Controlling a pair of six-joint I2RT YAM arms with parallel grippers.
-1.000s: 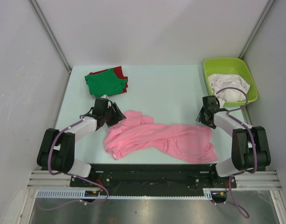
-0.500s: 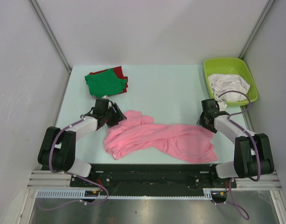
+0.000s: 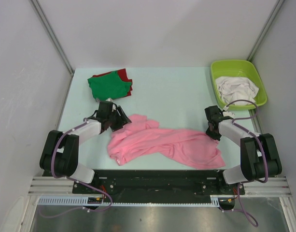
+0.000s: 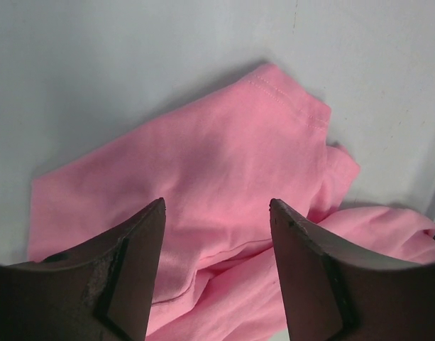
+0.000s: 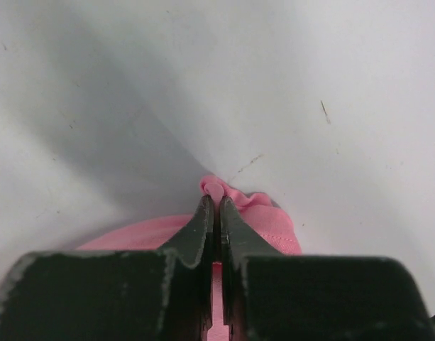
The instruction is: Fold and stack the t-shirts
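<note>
Top external view: a folded green t-shirt (image 3: pixel 109 86) sits on a red t-shirt (image 3: pixel 122 73) just beyond the left jaws, which stand spread over one corner of the pink t-shirt (image 3: pixel 162 145), cloth lying flat beneath and between them. That pink shirt sprawls crumpled on the counter (image 3: pixel 172 92) from one pair of jaws to the other, and the right jaws are pressed together on a small fold of its edge at their tips. I judge two shirts stacked, the pink barely begun, and the white t-shirts (image 3: pixel 237 89) beyond the right jaws unfolded in the tub (image 3: pixel 232 61).
</note>
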